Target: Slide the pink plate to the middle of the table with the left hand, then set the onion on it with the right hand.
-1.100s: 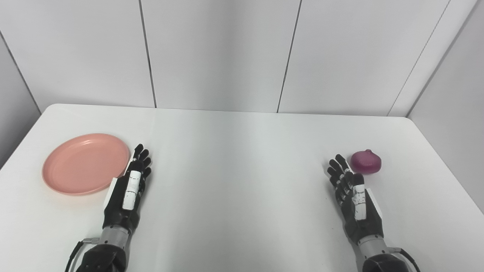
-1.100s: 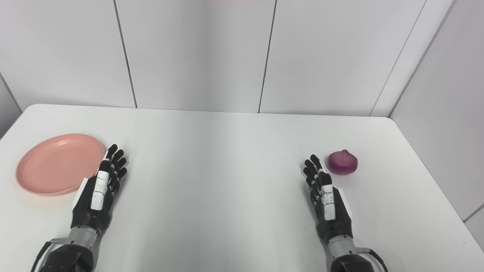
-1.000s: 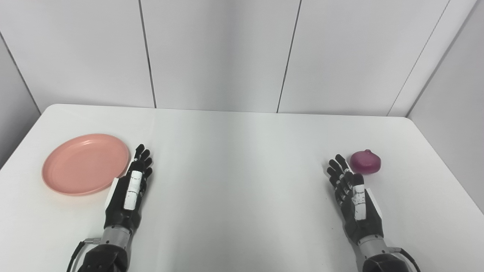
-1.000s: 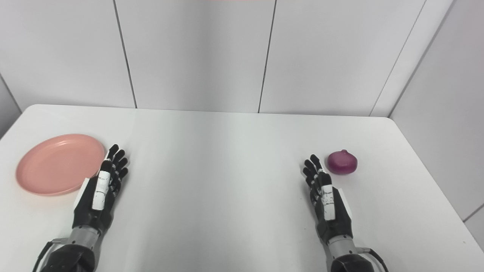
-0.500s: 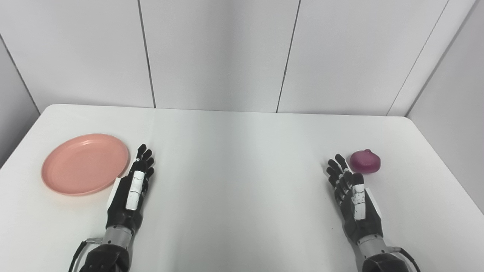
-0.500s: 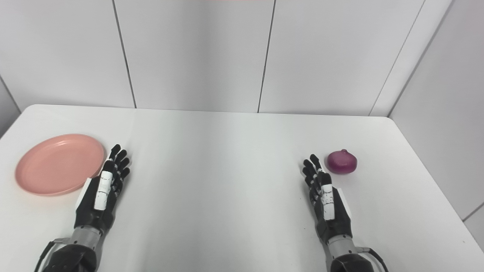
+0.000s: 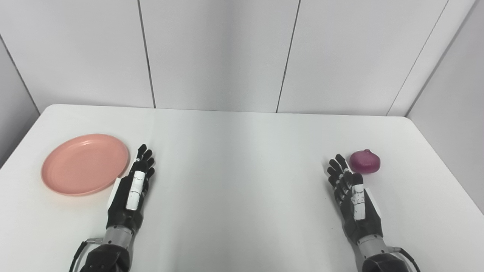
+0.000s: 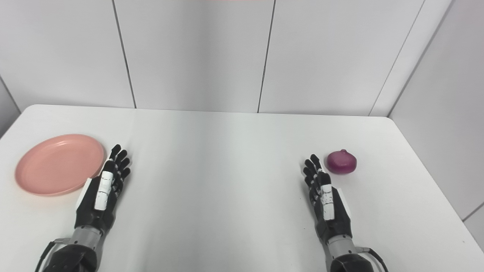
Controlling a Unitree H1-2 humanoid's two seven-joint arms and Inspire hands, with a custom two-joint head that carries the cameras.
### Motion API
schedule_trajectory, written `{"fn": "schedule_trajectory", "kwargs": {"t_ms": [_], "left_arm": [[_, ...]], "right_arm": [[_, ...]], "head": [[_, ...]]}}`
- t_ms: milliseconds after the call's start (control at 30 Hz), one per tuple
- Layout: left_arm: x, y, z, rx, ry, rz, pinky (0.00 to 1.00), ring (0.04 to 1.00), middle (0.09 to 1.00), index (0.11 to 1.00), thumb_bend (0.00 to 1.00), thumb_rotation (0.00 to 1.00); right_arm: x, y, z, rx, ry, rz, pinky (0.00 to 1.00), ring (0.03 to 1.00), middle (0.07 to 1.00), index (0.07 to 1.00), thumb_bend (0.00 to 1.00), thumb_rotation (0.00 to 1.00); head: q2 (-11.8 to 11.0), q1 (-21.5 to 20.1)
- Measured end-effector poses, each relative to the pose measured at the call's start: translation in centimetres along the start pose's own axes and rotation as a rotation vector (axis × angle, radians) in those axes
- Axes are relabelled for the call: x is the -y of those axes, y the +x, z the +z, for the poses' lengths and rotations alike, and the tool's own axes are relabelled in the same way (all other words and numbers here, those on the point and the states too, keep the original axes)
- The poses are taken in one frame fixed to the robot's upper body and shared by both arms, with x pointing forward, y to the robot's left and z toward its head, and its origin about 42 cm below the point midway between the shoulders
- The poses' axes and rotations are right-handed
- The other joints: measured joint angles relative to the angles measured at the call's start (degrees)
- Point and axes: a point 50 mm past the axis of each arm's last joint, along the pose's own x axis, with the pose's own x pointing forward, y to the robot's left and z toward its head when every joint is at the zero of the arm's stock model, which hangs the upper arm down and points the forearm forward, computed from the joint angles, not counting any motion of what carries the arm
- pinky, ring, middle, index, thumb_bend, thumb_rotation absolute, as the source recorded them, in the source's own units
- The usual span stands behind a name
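A pink plate (image 7: 85, 163) lies flat at the left side of the white table (image 7: 242, 151). A purple onion (image 7: 364, 161) sits at the right side. My left hand (image 7: 130, 192) is open and empty, fingers stretched forward, just right of the plate's near right rim and apart from it. My right hand (image 7: 353, 198) is open and empty, fingers stretched forward, its fingertips a little left of and nearer than the onion, not touching it. In the right eye view the plate (image 8: 58, 163), onion (image 8: 341, 162), left hand (image 8: 101, 194) and right hand (image 8: 326, 202) stand the same way.
The table has rounded far corners and meets a white panelled wall (image 7: 227, 53) at the back. A side wall (image 7: 453, 113) stands close to the table's right edge. The table's left edge runs just beyond the plate.
My left hand has drifted slightly to the right, opening a small gap to the plate's rim. The right hand, the plate and the onion have hardly moved.
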Motion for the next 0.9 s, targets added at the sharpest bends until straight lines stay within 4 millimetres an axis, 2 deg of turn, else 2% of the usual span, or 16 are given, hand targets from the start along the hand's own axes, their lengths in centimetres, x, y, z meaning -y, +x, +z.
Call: {"fn": "schedule_trajectory", "kwargs": {"t_ms": [567, 700, 767, 833, 867, 900], "left_arm": [[0.1, 0.0, 0.0, 0.000, -0.004, -0.004, 1.00, 1.000, 1.000, 1.000, 0.89, 0.91], [0.5, 0.0, -0.1, 0.000, -0.010, -0.008, 1.00, 1.000, 1.000, 1.000, 0.91, 0.91], [1.2, 0.0, -0.2, 0.000, -0.017, -0.011, 1.00, 1.000, 1.000, 1.000, 0.91, 0.91], [2.1, 0.0, -0.3, -0.002, -0.017, -0.016, 1.00, 1.000, 1.000, 1.000, 0.91, 0.92], [2.7, 0.0, -0.4, -0.004, -0.021, -0.020, 1.00, 1.000, 1.000, 1.000, 0.92, 0.92], [3.1, 0.0, -0.5, -0.005, -0.019, -0.021, 1.00, 1.000, 1.000, 1.000, 0.91, 0.92]], "right_arm": [[0.0, 0.0, 0.0, 0.002, -0.002, 0.002, 1.00, 1.000, 0.996, 1.000, 1.00, 0.97], [0.2, 0.0, 0.0, 0.003, -0.004, 0.008, 1.00, 1.000, 0.995, 1.000, 1.00, 0.97], [0.4, 0.0, 0.0, 0.003, -0.006, 0.017, 1.00, 1.000, 0.998, 1.000, 1.00, 0.97], [0.7, -0.1, 0.0, 0.003, -0.004, 0.029, 1.00, 1.000, 1.000, 1.000, 0.99, 0.98], [0.9, -0.1, 0.0, 0.003, 0.002, 0.037, 1.00, 1.000, 1.000, 1.000, 0.96, 0.99], [1.1, -0.1, 0.0, 0.003, 0.008, 0.041, 1.00, 1.000, 1.000, 1.000, 0.93, 1.00]], "head": [[-0.1, 1.0], [-0.9, 3.2], [-2.4, 8.3], [-3.2, 10.7], [-3.9, 12.7], [-3.9, 12.7]]}}
